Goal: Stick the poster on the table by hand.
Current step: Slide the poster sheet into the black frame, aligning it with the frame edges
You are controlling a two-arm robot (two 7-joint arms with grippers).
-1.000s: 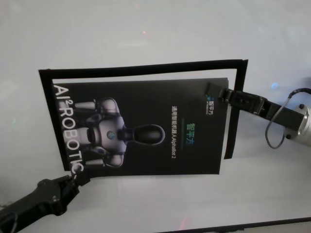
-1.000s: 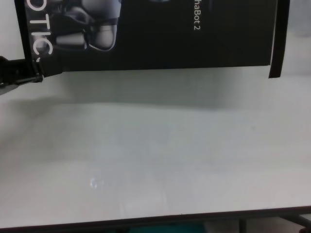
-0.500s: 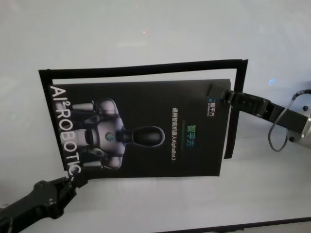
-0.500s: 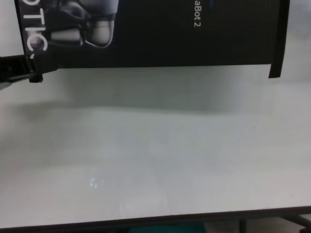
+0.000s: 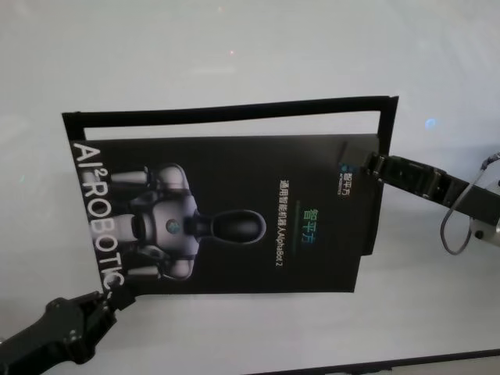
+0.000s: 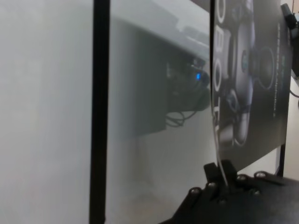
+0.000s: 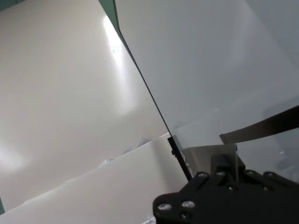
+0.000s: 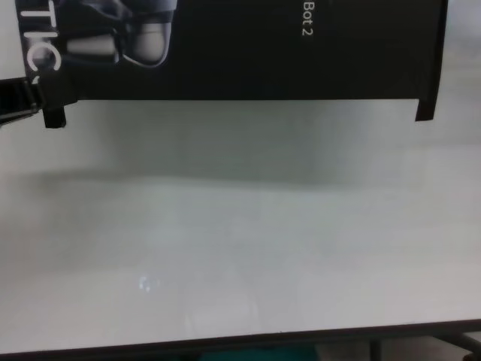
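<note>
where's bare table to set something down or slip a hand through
Free: the wide table band between the poster and the near edge, and the stretch beyond the far black strip. Crowded: the poster's near-left corner, pinched by the left pincer, and its right edge, pinched by the right pincer.

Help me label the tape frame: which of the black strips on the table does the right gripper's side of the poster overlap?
The short strip running down the frame's right side. The poster, pinched by the right gripper, covers its lower part; the long far strip lies clear beyond the poster's edge.
</note>
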